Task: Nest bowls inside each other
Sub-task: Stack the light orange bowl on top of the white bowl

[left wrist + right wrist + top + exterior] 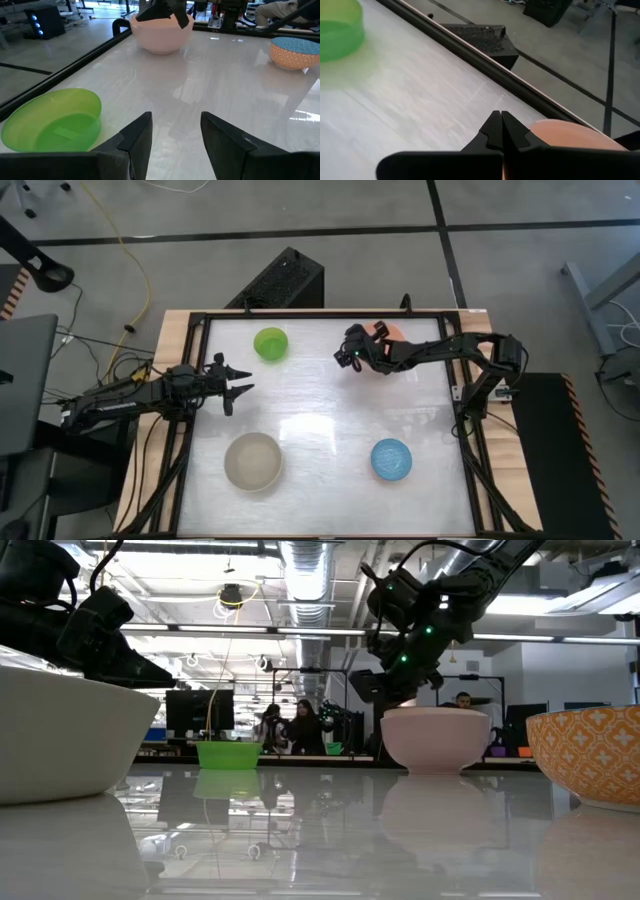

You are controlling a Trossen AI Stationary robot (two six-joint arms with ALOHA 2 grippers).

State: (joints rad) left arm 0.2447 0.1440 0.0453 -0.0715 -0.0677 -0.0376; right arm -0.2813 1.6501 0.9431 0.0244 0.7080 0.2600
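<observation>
A pink bowl (394, 331) stands upright at the table's far right, also in the low view (435, 740). My right gripper (347, 356) hangs over its left rim with shut fingers (492, 131); nothing shows between them. A green bowl (270, 343) stands far left, a grey-beige bowl (252, 461) near left, and a blue bowl (391, 459) near right, each upright on its base. My left gripper (241, 386) waits open at the left edge, near the green bowl (52, 122). My right gripper's shut fingers slant down from the right beside the pink bowl's rim (540, 131). I cannot tell whether they touch the rim. The bowl stands on the table.
A black frame (330, 314) runs round the white tabletop. A dark box (285, 280) stands on the floor beyond the far edge. The middle of the table (320, 410) lies bare between the bowls. People stand in the room behind (300, 730).
</observation>
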